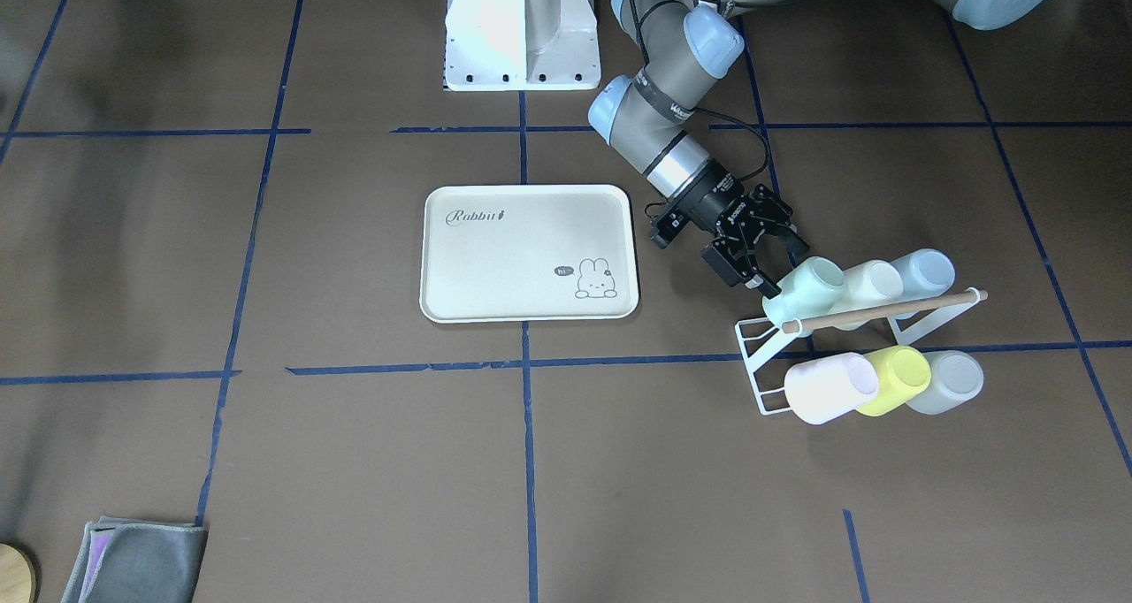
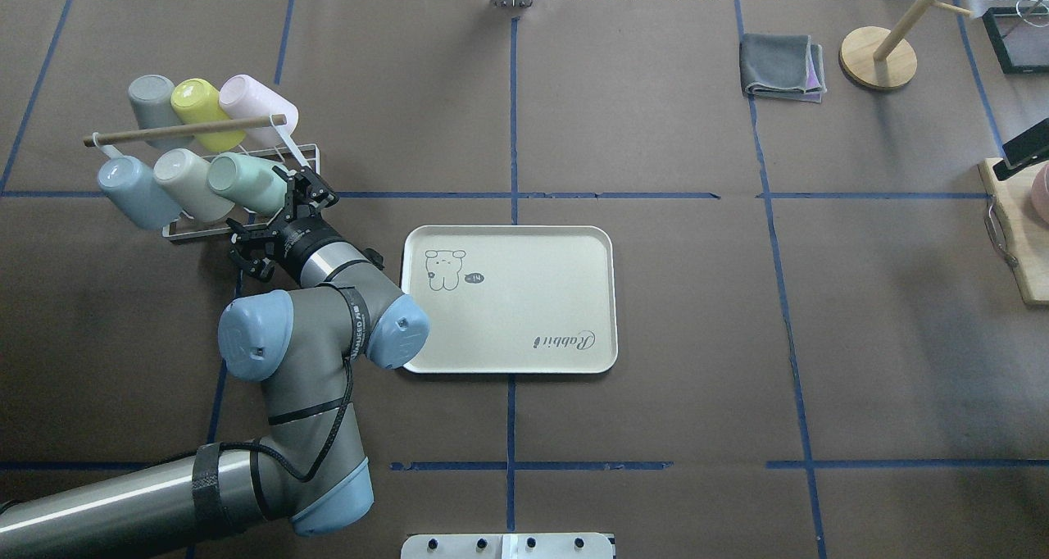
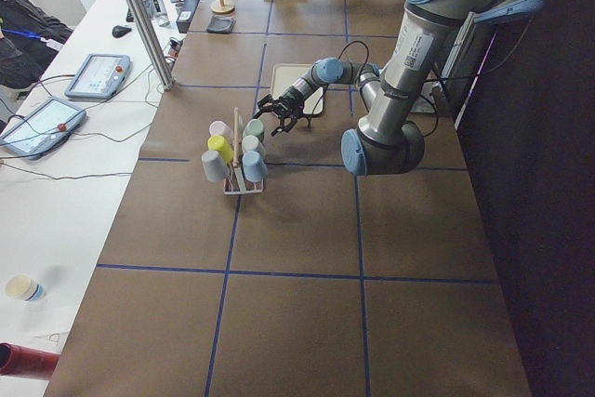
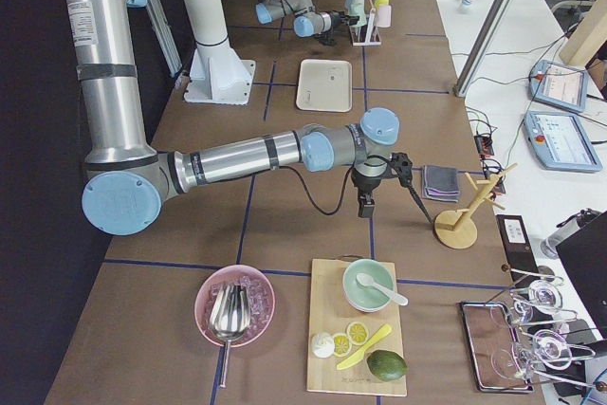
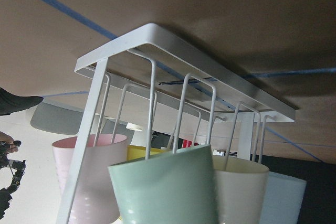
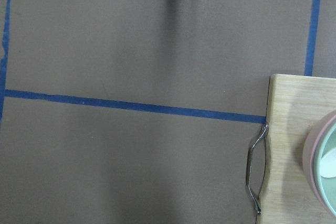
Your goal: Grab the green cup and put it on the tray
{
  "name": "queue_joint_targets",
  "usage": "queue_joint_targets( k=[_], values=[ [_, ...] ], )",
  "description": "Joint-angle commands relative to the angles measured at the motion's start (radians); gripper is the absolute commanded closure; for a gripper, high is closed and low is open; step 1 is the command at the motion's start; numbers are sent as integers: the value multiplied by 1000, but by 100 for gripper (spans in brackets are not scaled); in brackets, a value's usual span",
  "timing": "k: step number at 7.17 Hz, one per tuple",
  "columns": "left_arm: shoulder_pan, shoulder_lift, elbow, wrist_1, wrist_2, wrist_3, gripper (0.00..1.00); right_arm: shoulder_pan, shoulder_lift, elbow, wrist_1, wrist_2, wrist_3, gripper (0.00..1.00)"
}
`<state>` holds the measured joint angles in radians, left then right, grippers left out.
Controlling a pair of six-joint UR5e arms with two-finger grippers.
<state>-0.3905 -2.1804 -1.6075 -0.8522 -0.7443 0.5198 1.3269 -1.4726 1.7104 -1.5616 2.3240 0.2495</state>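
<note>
Overhead exterior: you see the left hand, jaws spread, close against the green cup on the rack; the tray lies right. Right hand: can't tell its state.

The green cup lies tilted at the tray-ward end of the white wire rack. The cream cup sits close against its far side, and the wooden rod runs above, between the two rows. The pink cup sits behind it. Bare tabletop separates the rack from the tray. There the left gripper, jaws spread, is just beside the cup.
</note>
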Motion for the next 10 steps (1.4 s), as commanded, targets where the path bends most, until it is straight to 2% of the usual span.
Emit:
queue_joint_targets(
  k=[1,4,6,9,10],
  values=[
    [-28,1,5,-30,0,-4,5,0,0,0,0,0,-1,0],
    [-42,1,81,-105,2,-4,5,0,0,0,0,-2,-1,0],
    [-42,1,84,-107,11,-3,7,0,0,0,0,0,-1,0],
    [-45,1,84,-107,16,-4,13,0,0,0,0,-2,1,0],
    [-51,1,84,-107,17,-6,18,0,0,0,0,-2,1,0]
  ],
)
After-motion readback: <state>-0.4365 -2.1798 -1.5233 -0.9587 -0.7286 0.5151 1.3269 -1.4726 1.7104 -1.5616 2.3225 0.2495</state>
